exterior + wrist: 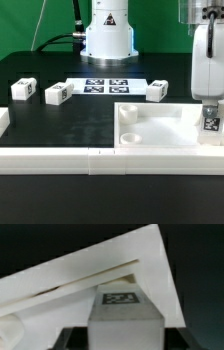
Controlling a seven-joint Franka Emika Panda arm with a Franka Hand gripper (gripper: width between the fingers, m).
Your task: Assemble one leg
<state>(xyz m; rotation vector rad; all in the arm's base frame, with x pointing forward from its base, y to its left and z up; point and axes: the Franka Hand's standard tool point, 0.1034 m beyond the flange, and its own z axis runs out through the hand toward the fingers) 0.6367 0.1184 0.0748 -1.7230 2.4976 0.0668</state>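
Down at the exterior view's right, the big white tray sits on the black table. Over its right edge the gripper has closed on an upright leg. Three more legs lie near the marker board.

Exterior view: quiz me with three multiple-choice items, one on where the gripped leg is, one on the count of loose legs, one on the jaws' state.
1. The gripped leg is:
A. over the tray, at the exterior view's right
B. on the marker board
C. at the robot's base

2. Loose legs on the black table:
A. one
B. three
C. five

3. The jaws are:
A. open and empty
B. shut on the leg
C. out of view

Answers:
1 A, it hangs over the tray's right part.
2 B, loose legs lie apart.
3 B, the wrist view shows the leg between them.
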